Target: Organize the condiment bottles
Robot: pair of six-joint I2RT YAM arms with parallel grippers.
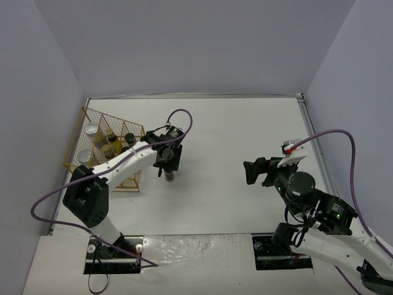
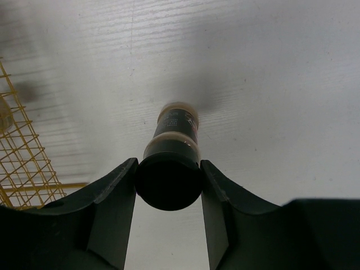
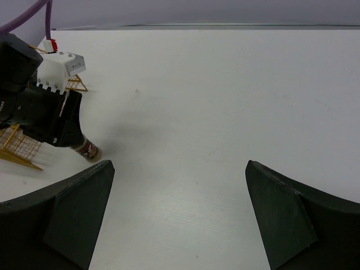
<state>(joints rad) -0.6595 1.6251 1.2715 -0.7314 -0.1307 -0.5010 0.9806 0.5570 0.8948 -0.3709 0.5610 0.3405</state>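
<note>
Left hand point(image 2: 169, 169) grips the dark jar point(image 2: 174, 126) at its cap, seemingly shallowly; lifting could slip or tip it. Right hand point(image 3: 179, 169) wide, empty.

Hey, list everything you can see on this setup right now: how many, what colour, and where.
table: one, white, under everything
wire rack: one, gold, at the table's left edge
silver-capped bottles: two, white, in the rack's left side
dark-capped bottles: several, exact count unclear, in the rack
loose bottle: one, dark with a black cap, just right of the rack
cables: two, purple, one along each arm
left gripper: one, black, closed on the loose bottle's cap
right gripper: one, black, open and empty, over the table's right side
</note>
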